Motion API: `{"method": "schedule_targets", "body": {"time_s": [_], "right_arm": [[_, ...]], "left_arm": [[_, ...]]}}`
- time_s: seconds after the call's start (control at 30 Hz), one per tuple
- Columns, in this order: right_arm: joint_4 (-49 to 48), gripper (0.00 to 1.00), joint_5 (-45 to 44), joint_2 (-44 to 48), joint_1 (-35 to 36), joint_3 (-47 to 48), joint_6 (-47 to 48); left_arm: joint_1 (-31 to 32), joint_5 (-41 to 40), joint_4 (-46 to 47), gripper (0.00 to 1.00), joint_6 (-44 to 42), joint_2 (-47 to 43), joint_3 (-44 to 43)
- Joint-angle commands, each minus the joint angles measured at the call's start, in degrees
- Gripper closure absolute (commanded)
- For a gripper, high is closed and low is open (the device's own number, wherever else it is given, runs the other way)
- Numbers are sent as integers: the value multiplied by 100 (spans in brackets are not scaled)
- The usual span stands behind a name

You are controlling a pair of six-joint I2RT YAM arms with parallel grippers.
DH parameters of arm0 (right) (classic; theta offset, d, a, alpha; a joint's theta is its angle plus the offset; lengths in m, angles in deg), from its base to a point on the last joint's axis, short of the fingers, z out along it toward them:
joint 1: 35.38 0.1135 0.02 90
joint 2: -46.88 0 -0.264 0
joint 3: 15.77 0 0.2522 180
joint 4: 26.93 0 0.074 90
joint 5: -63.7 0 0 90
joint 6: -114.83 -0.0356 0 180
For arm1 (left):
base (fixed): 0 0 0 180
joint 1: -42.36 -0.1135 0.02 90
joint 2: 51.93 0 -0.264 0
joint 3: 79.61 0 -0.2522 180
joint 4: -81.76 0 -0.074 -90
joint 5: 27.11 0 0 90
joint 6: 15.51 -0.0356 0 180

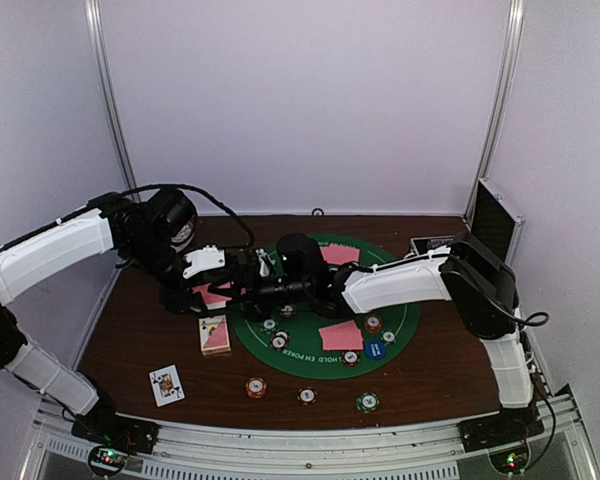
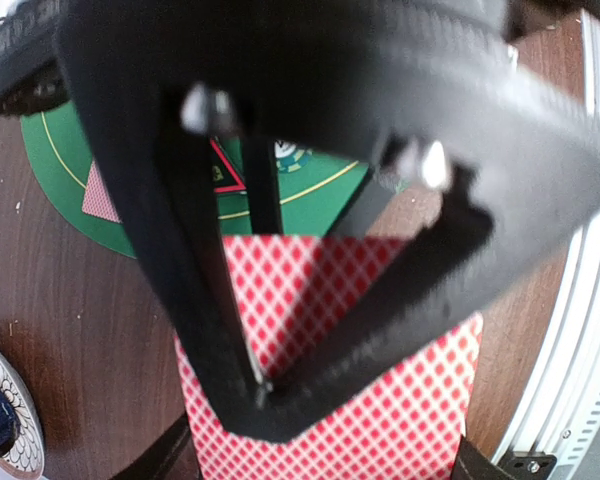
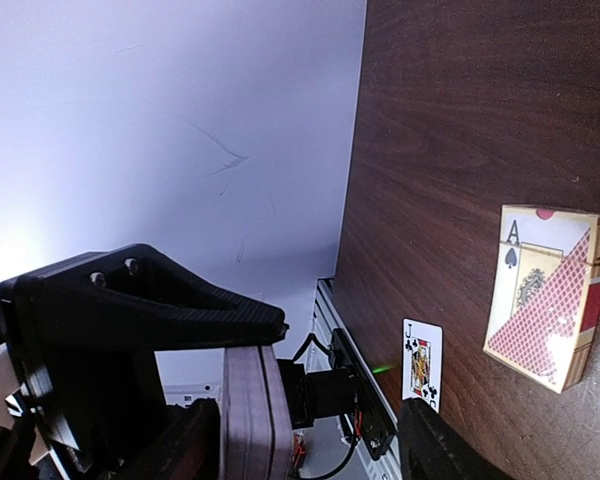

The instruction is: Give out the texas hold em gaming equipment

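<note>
My left gripper (image 1: 223, 287) (image 2: 315, 462) is shut on a deck of red-backed playing cards (image 2: 380, 400) (image 1: 216, 294), held above the table left of the round green mat (image 1: 310, 362). My right gripper (image 1: 258, 284) (image 3: 305, 450) is open and straddles that deck (image 3: 250, 410), seen edge-on. One finger (image 2: 195, 300) lies across its red back, and the other stands apart. A second stack showing an ace (image 1: 214, 335) (image 3: 545, 295) and a face-up jack (image 1: 166, 385) (image 3: 421, 363) lie on the wood. Two pink cards (image 1: 340, 336) (image 1: 340, 254) rest on the mat.
Striped chips (image 1: 256, 386) (image 1: 307, 396) (image 1: 368, 402) lie near the front edge, with more chips and a blue disc (image 1: 374, 350) on the mat. A red triangle (image 2: 225, 172) lies on the mat. The chip case (image 1: 495, 225) stands back right. A cup on its plate (image 2: 5, 420) stands left.
</note>
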Motion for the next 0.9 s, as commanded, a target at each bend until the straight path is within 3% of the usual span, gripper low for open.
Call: {"method": "schedule_targets", "body": {"time_s": [0.0, 0.23, 0.53, 0.87], "right_arm": [[464, 39, -48, 336, -187, -296, 231], [652, 41, 106, 495, -240, -330, 365], [128, 42, 374, 817, -252, -409, 165], [211, 62, 523, 939, -313, -418, 160]], "left_arm": [[10, 124, 67, 78, -80, -158, -23], [10, 114, 63, 78, -80, -159, -21], [10, 57, 70, 78, -105, -170, 26], [10, 52, 67, 78, -112, -131, -9]]}}
